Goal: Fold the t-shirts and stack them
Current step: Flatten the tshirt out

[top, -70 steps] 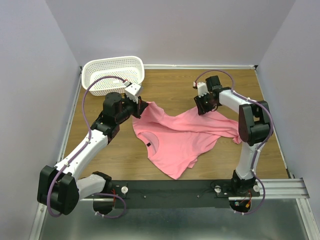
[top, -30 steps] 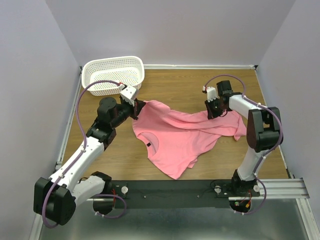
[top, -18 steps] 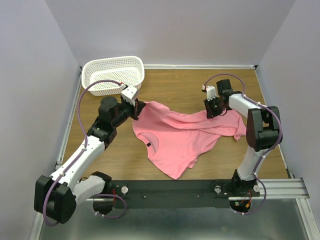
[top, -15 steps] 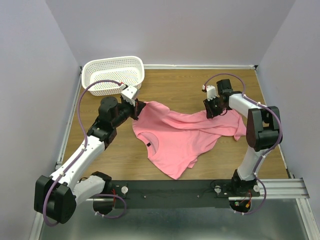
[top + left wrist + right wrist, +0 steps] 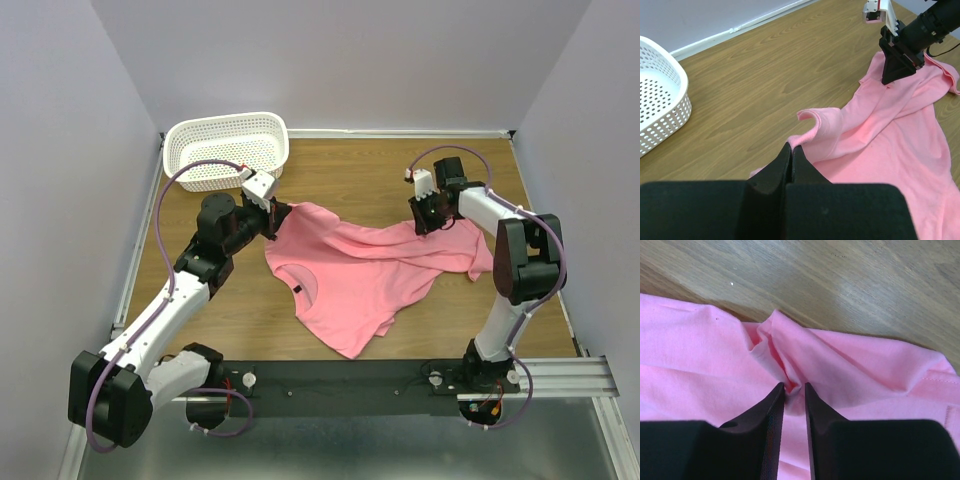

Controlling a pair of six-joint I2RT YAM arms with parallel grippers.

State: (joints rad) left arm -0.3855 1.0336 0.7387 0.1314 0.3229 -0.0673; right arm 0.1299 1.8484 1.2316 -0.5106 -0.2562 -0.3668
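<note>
- The left arm reaches forward and to the right from its base, elbow bent. The left gripper (image 5: 272, 218) is held high at the far-left edge of the salmon-pink short-sleeved cloth t-shirt (image 5: 360, 270), its jaws pressed together on a raised corner of that cloth.
- The right arm stands up from its base and bends over to the left. The right gripper (image 5: 428, 222) points down onto the shirt's far-right part.
- The white perforated plastic basket (image 5: 225, 122) stands at the far-left corner of the brown wooden table (image 5: 340, 175), just beyond the left gripper; its inside shows only bare white mesh.
- The shirt lies spread but rumpled at mid-table between the arms, with a small dark label at the neck.
- The left wrist view shows the hem curling up at the closed tips (image 5: 791, 147).
- The right wrist view shows its fingers (image 5: 775, 405) slightly apart with a ridge of cloth between them; I cannot tell whether they clamp it.
</note>
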